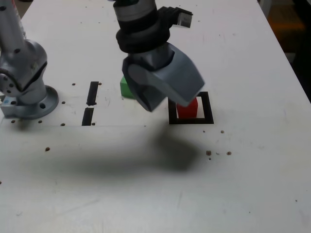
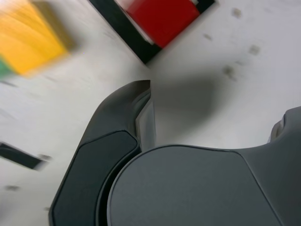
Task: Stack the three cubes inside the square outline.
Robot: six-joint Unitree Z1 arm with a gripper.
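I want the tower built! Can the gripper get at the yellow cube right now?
Probably yes. The small yellow cube sits on bare table beside the green cube, nothing covers it, and the grey gripper hangs open and empty close by.

I work in what looks like a lab: my metal base is bolted to a white worktop marked with black tape strips and drilled holes.
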